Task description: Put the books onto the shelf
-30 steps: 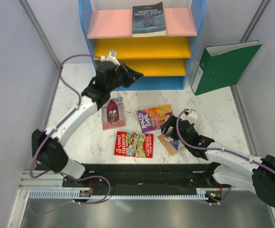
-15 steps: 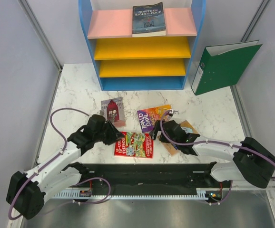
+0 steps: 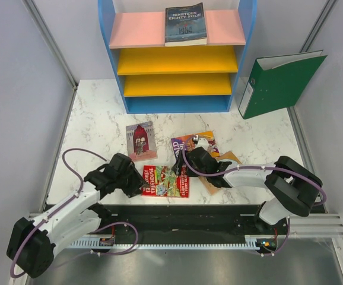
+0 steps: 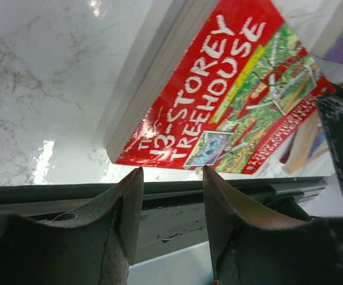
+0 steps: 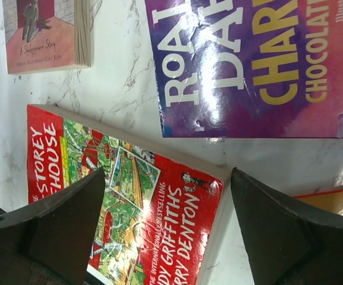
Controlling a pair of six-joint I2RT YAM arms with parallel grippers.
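White marble-veined top, glossy: table [image 3: 94, 119].

- The left arm lies low, elbow folded near its base, forearm reaching right.
- The left gripper [image 3: 139, 177] sits just off the left short edge of the Treehouse book [image 3: 167, 181]. Jaws partly apart, nothing between them.
- Treehouse book: thin glossy red-green paperback, flat on the table. Its pale page block shows in the left wrist view.
- Behind it lies the small maroon book [image 3: 140, 141], flat.
- The right gripper [image 3: 183, 166] hangs over the Treehouse book's right end, just before the purple Dahl book [image 3: 190, 142]. Jaws wide apart, empty.
- Dahl book cover is shiny, with glare across the letters.
- The tan book [image 3: 214, 181] lies flat, partly under the right arm, which stretches left, low.
- At the back, shelf [image 3: 142, 29]: blue frame, pink top board, yellow boards below.
- 1984 [image 3: 186, 24] lies on the pink board.
- Green binder [image 3: 278, 83] stands right of the shelf.
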